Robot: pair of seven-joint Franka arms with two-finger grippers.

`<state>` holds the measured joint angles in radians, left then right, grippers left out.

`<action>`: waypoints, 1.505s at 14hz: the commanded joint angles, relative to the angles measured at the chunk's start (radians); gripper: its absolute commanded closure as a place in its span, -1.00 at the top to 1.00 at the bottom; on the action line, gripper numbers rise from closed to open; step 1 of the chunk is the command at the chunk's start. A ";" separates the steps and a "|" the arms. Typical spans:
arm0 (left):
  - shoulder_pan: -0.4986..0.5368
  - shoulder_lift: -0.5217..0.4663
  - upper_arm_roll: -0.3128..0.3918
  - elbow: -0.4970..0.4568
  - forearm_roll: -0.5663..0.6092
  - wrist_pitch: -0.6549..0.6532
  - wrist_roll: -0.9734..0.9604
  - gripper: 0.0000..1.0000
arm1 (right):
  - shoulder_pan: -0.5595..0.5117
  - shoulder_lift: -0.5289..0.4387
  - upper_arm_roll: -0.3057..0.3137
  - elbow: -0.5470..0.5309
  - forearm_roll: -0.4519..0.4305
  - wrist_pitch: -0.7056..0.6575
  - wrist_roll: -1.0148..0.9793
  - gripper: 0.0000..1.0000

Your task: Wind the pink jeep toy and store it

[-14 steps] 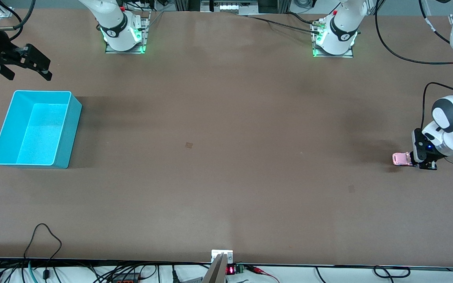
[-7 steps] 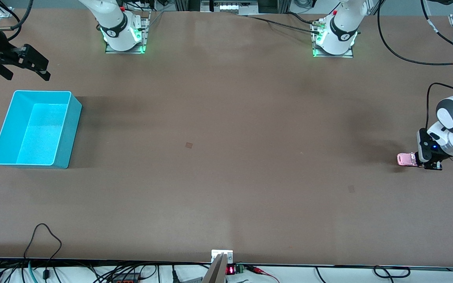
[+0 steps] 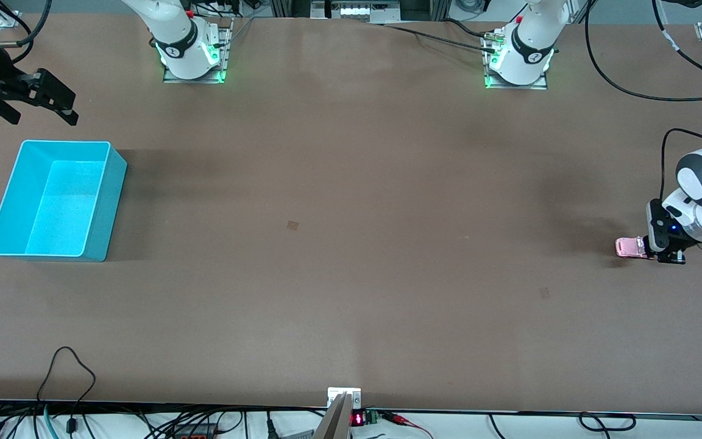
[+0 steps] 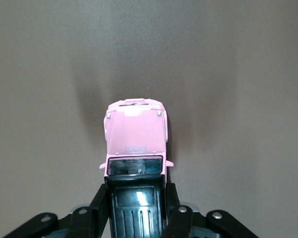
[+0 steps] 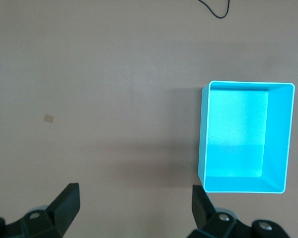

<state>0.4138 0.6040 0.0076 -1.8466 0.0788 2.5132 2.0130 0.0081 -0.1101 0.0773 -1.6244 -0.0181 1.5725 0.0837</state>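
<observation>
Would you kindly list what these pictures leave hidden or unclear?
- Pink jeep toy: rear sides covered by the shut left gripper in the left wrist view; wheels unseen beneath the body.
- Right gripper: open, cut off by the right wrist view's edge.
- Turquoise bin: nothing shows inside.

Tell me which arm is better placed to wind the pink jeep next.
Left. The left gripper is already shut on the pink jeep toy at its end of the table. The right gripper waits open near the turquoise bin.
</observation>
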 commanded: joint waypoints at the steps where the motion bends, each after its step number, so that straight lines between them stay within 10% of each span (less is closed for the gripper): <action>1: 0.011 0.137 -0.003 0.040 0.015 0.050 0.023 -0.77 | 0.003 -0.008 -0.001 -0.002 -0.003 -0.006 0.017 1.00; 6: 0.011 0.137 -0.003 0.040 0.015 0.050 0.023 -0.55 | 0.000 -0.014 -0.007 -0.002 -0.005 -0.009 0.005 1.00; 8: 0.013 0.126 -0.008 0.040 0.015 0.046 0.023 0.99 | 0.000 -0.014 -0.007 -0.002 -0.005 -0.009 0.005 1.00; 21: -0.038 -0.055 -0.018 0.043 0.015 -0.221 -0.131 1.00 | 0.001 -0.014 -0.005 -0.005 -0.005 -0.003 0.004 1.00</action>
<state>0.3990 0.5998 -0.0117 -1.7954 0.0789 2.3515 1.9359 0.0072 -0.1110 0.0724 -1.6244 -0.0181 1.5719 0.0837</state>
